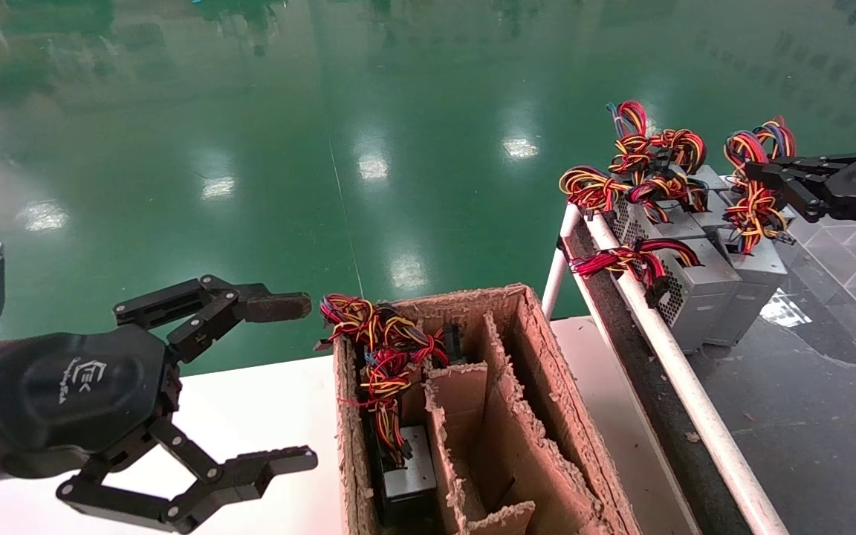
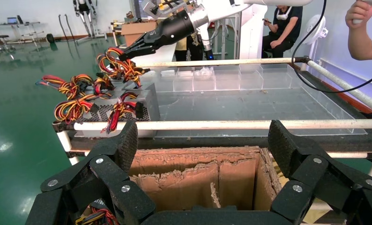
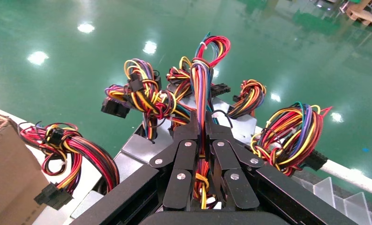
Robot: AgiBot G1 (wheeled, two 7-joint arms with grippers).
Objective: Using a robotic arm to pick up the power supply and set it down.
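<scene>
The power supply (image 1: 761,261) is a grey metal box at the right end of a row of similar boxes on a raised bench. Its looped bundle of red, yellow, orange and blue wires (image 3: 203,70) stands up from it. My right gripper (image 1: 759,175) reaches in from the right and is shut on that bundle; in the right wrist view its black fingers (image 3: 188,129) clamp the wires between them. The box still rests among the others. My left gripper (image 1: 294,383) hangs open and holds nothing, just left of a cardboard box (image 1: 539,349).
Several look-alike grey wired boxes (image 1: 695,286) crowd the bench behind a white rail (image 1: 666,349). The torn cardboard box has dividers, and one more wired unit (image 1: 406,475) stands in its left compartment. People stand beyond the bench (image 2: 282,28). A green floor lies beyond.
</scene>
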